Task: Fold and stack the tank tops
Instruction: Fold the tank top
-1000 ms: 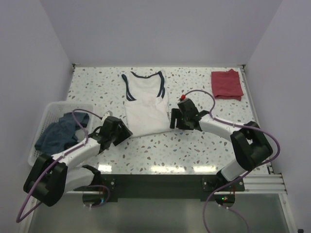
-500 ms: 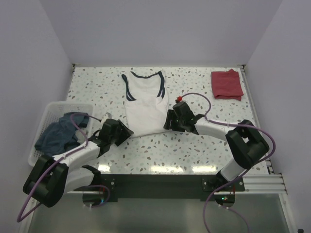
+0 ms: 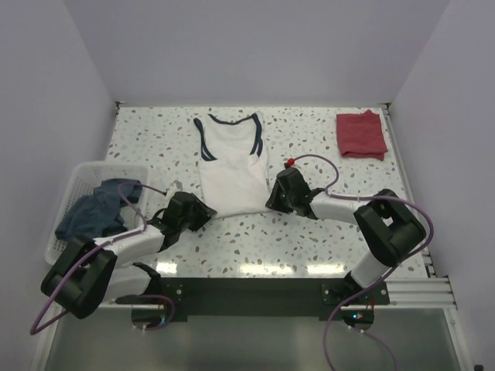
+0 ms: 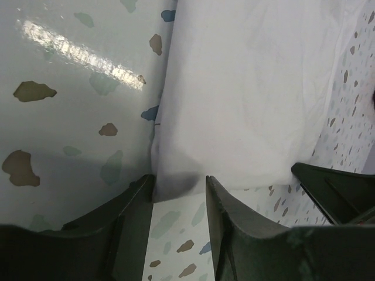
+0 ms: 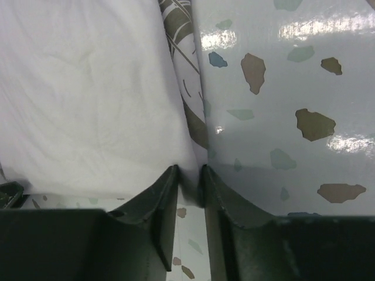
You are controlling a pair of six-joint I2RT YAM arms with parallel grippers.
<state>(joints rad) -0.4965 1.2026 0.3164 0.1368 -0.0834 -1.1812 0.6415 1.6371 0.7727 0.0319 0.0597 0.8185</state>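
Left gripper (image 4: pixel 179 182) jaws spread, straddling near-left hem corner of white navy-trimmed cloth tank top (image 3: pixel 230 166), flat on speckled table (image 3: pixel 255 239). Right gripper (image 5: pixel 188 174) pinches its near-right corner. Dark red cloth tank top (image 3: pixel 361 134): far right.

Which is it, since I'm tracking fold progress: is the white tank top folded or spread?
Spread: the white tank top lies flat on the table, neckline, both armholes and hem showing.

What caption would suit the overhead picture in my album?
Overhead: left gripper and right gripper at the near hem corners of the white tank top; red tank top folded at far right.
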